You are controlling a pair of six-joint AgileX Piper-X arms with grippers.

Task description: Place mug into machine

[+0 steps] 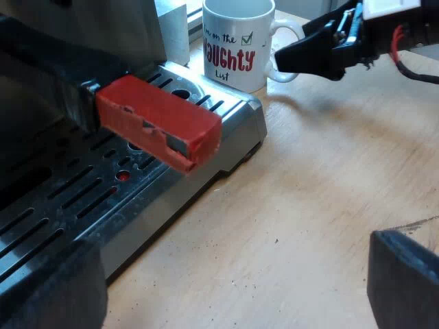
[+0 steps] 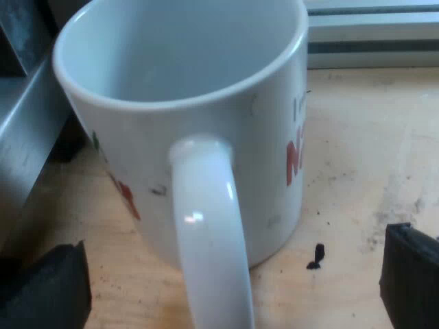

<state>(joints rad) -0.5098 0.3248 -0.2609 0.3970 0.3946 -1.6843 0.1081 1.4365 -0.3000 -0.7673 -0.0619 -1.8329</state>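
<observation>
Reading "NAUGHTY List", the white mug point(image 1: 236, 48) stands beside the machine point(image 1: 82, 199).

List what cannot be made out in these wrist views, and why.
Left wrist view: the silver espresso machine above its slotted tray, cut off by the edge.
Left wrist view: the dark handle behind its red end, lost in shadow.
Right wrist view: the white printed ceramic mug's inside bottom, hidden by its near wall; its lettering, curved away.
</observation>
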